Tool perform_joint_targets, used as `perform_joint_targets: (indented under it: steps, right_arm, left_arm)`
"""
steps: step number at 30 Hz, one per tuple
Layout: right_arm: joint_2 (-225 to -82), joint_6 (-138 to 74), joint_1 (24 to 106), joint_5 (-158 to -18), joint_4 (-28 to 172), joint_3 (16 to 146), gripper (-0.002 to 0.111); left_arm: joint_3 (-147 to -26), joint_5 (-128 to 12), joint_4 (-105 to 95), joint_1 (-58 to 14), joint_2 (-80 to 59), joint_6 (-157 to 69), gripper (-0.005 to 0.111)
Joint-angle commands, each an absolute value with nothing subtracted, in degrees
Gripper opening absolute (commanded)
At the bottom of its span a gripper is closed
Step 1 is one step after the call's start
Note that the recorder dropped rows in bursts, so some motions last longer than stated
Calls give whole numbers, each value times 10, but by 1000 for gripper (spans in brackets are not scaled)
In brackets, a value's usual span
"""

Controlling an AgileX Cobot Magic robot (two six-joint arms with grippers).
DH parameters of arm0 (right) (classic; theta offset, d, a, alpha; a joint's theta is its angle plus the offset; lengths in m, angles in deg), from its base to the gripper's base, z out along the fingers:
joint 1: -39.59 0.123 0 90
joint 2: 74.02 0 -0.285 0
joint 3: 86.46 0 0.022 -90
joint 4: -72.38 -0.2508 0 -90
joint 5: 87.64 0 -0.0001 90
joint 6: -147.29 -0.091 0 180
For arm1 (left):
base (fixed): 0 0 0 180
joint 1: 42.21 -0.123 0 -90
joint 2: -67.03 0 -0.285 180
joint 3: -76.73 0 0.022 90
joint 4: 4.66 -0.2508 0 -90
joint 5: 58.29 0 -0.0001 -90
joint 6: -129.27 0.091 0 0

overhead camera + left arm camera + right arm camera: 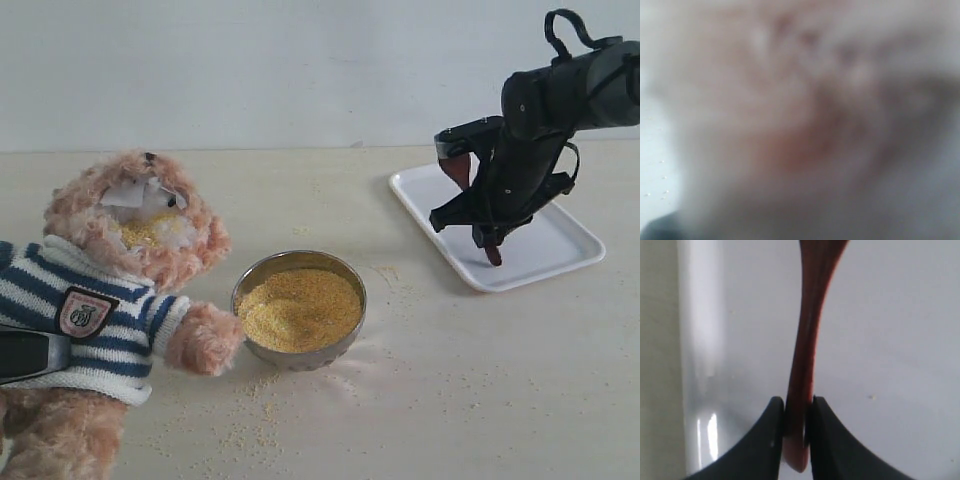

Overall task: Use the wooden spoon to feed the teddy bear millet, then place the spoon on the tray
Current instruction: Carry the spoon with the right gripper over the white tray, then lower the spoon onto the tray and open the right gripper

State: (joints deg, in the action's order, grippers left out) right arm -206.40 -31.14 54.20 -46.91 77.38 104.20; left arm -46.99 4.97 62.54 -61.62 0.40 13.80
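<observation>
The teddy bear (120, 290) sits at the left in its striped sweater, with millet grains on its white muzzle. A round metal bowl (300, 352) beside its paw is filled with millet (298, 308). At the right my right gripper (488, 232) hangs just over the white tray (560, 250), shut on the wooden spoon (493, 255). In the right wrist view the fingertips (775, 407) pinch the handle of the spoon (805, 340) near its end, above the tray (890, 340). My left gripper (30, 355) lies against the bear's side. The left wrist view shows only blurred bear fur (790, 100).
Loose millet grains (250, 420) are scattered on the pale table around the bowl and toward the tray. A pale wall closes the back of the table.
</observation>
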Motion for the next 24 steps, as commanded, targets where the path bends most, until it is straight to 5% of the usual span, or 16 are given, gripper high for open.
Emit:
perform_joint_targets:
  steps: [1, 14, 16, 20, 24]
  right_arm:
    - [-2066, -292, 526, -471, 769, 1046, 1]
    - [-2088, -243, 527, -472, 716, 1046, 2]
    - [-2088, -243, 527, -472, 716, 1046, 9]
    - [-2085, -243, 527, -474, 716, 1046, 51]
    - [-2051, -243, 527, -482, 716, 1041, 47]
  left_arm:
    - [-469, 58, 638, -617, 8, 140, 5]
    - [-469, 58, 638, -617, 8, 140, 5]
    - [-469, 58, 638, -617, 8, 140, 5]
    - [-469, 58, 638, -617, 8, 140, 5]
    - [-469, 58, 638, -617, 8, 140, 5]
